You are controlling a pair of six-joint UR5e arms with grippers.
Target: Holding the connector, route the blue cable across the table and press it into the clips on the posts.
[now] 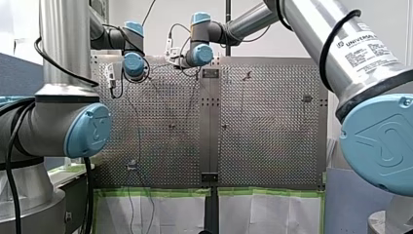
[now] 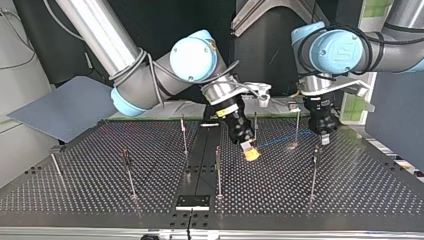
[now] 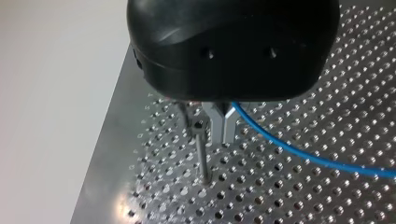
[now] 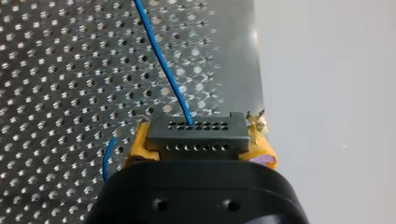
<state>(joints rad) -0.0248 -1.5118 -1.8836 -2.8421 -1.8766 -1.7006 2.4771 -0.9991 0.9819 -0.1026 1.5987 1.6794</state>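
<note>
**Connector clamped in right gripper; blue cable spans to left gripper**

1. Right gripper. In the right wrist view, the yellow pads press on both sides of a grey block connector with two rows of small holes. The blue cable leaves the upper row of holes and runs straight ahead of the gripper over the perforated table. A second short piece of blue cable shows beside one pad, low against the table.

2. Left gripper. In the left wrist view, the metal fingers are drawn together under the black body. The blue cable comes out at the fingers, which appear to pinch it, and slopes away to one side above the table. A thin post stands upright just beside the fingers, apart from the cable.

3. Position on the table. In the top view, the right gripper is tilted and sits near the table's middle, its yellow tips low over the surface. The left gripper points straight down at the view's right, close to the edge by the arms. The cable hangs in the air between the two grippers, faint but visible. It passes near two upright posts in the row by the arms; whether it touches either cannot be told.

4. Other posts. Further posts stand upright across the table, in the row farther from the arms and at the view's left.
</note>
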